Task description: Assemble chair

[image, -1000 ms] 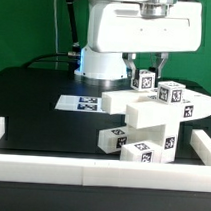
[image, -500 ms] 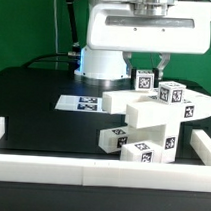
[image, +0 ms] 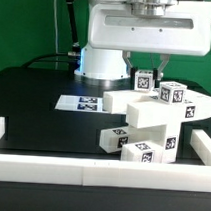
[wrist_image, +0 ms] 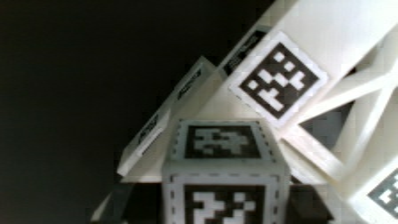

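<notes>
Standing in the right half of the exterior view, the chair (image: 153,121) is a partly joined stack of white, chunky plastic parts: tagged blocks at the bottom, a slab across the middle, and two small tagged cubes (image: 145,81) on top. Just above those cubes hangs the gripper (image: 156,64), its dark fingers reaching down near the upper parts; they are pinching the left one of the two small cubes. The right and lower part of the wrist view is filled with tagged white faces (wrist_image: 222,140) at very close range. I judge the plastic to be stiff, light and rather smooth, so a pinch across two flat parallel faces of a block would hold best. The stack looks easy to topple if pushed sideways. At centre left lies the marker board (image: 82,102), flat on the black table (image: 33,110).
</notes>
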Motion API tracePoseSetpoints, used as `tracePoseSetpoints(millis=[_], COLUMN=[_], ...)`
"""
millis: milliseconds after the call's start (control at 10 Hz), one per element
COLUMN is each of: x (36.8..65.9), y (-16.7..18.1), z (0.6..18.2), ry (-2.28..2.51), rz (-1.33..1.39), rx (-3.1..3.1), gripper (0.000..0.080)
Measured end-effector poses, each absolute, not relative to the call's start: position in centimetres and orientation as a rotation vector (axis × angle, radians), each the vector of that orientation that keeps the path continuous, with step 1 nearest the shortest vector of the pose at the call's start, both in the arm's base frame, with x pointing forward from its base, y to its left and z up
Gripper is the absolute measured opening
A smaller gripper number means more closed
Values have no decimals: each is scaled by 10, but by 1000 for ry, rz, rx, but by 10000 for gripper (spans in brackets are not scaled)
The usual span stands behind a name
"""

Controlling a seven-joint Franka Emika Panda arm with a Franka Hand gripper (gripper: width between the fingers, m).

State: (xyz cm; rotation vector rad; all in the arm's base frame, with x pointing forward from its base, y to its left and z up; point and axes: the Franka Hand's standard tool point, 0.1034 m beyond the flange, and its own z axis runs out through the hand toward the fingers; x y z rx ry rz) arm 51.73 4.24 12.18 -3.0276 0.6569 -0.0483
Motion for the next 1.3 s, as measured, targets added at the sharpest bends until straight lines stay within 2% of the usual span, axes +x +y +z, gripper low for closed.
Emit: tracePoseSetpoints(millis=[200,500,600,700,900,1300], x=[517,517,517,519,519,518], y=[44,45,45,47,49,52], z=[122,122,122,123,123,123], ry=[918,994,965,880,782,171], rz=[-39,-36,-38,-44,-47,-63], rx=[-2948,-2919,-2932,-2961,-2990,-3091], gripper=[284,294,470,608,637,648])
